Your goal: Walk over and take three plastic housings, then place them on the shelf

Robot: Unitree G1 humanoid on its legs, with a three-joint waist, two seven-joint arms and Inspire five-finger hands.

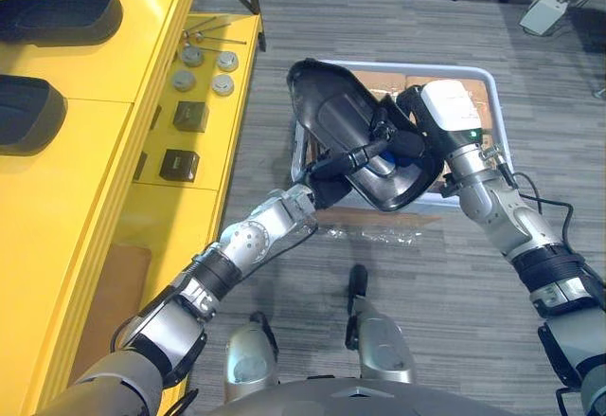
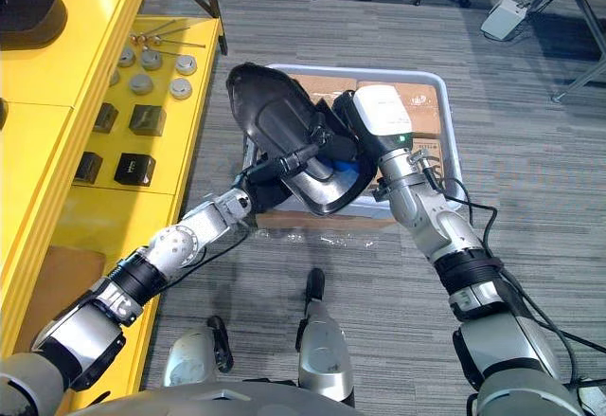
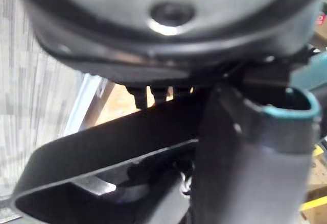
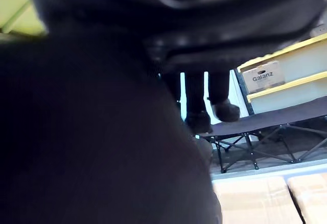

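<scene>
Grey carpeted floor [image 1: 398,18] runs beside a yellow shelf [image 1: 95,151] on the robot's left. On the shelf's upper level lie two black plastic housings [image 1: 57,9], and round grey caps [image 1: 204,68] and small dark boxes [image 1: 189,116] sit on its lower ledge. A white-rimmed crate [image 1: 426,64] lined with cardboard stands on the floor. Above the crate the right hand holds a third black housing [image 1: 341,117], tilted with its hollow side up. The left hand [image 1: 333,168] is closing on the housing's near wall, fingers and thumb still spread, and the right hand [image 1: 407,141] is curled round its right rim.
</scene>
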